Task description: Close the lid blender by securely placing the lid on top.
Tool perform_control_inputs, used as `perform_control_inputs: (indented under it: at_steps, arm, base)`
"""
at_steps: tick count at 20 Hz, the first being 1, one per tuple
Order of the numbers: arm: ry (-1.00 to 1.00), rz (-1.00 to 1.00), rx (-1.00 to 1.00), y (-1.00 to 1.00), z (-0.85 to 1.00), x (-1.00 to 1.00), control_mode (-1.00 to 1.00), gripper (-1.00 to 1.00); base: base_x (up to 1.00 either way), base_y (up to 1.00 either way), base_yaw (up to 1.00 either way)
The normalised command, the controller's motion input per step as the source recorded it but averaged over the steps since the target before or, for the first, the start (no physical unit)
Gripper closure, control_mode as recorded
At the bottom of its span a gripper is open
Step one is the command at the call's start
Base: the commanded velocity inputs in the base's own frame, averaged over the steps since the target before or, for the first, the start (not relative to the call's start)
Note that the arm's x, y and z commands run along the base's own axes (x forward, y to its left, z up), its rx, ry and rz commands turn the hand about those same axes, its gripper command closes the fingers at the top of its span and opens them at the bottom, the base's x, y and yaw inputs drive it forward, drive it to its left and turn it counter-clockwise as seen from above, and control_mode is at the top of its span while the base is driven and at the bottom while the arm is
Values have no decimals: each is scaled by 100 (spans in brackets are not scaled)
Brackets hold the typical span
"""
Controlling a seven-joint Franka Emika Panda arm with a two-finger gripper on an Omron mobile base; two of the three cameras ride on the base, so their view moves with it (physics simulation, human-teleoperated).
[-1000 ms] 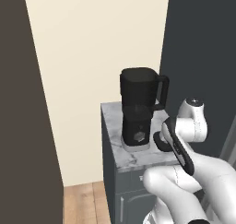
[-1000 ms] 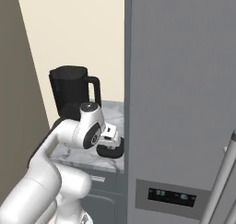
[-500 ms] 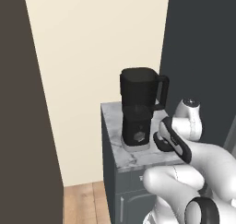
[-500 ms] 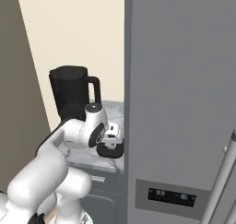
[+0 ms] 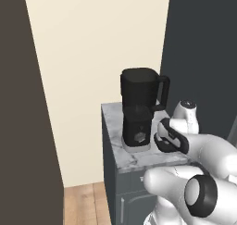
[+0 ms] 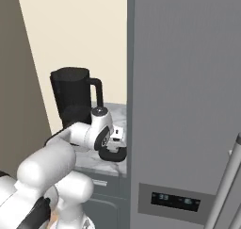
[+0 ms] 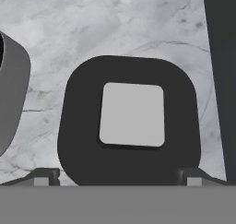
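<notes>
The lid [image 7: 131,121], a black rounded square with a pale grey knob in its centre, lies flat on the marble counter [image 7: 115,25]. My gripper [image 7: 117,179] is open right above it, one fingertip [image 7: 44,177] at each lower corner of the lid. From the right base view the lid [image 6: 113,156] is a dark shape under my hand. The blender [image 5: 139,103] stands upright to the left of my hand [image 5: 170,140], its jar top uncovered and its handle towards the hand. Part of the blender [image 7: 11,89] is at the left edge of the hand view.
A tall grey fridge [image 6: 188,105] rises directly right of the counter, close to the lid, and is the dark strip [image 7: 221,80] in the hand view. A dark panel [image 5: 23,103] stands left. The counter [image 5: 115,145] is narrow, with a wooden floor below.
My arm has folded lower and the hand has shifted slightly towards the fridge, over the lid. Blender and lid have not moved.
</notes>
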Motion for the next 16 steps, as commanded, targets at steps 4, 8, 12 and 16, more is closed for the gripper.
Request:
perform_control_inputs:
  at_steps: [4, 8, 12, 16]
  arm:
    - [0, 0, 0, -7, -20, 6, -100, -100]
    - [0, 0, 0, -14, -12, 0, -100, -100]
    - [0, 0, 0, -4, -1, 13, -100, -100]
    - [0, 0, 0, 0, -2, 27, -100, -100]
  base:
    - [0, 0, 0]
    - [0, 0, 0]
    - [0, 0, 0]
    - [0, 0, 0]
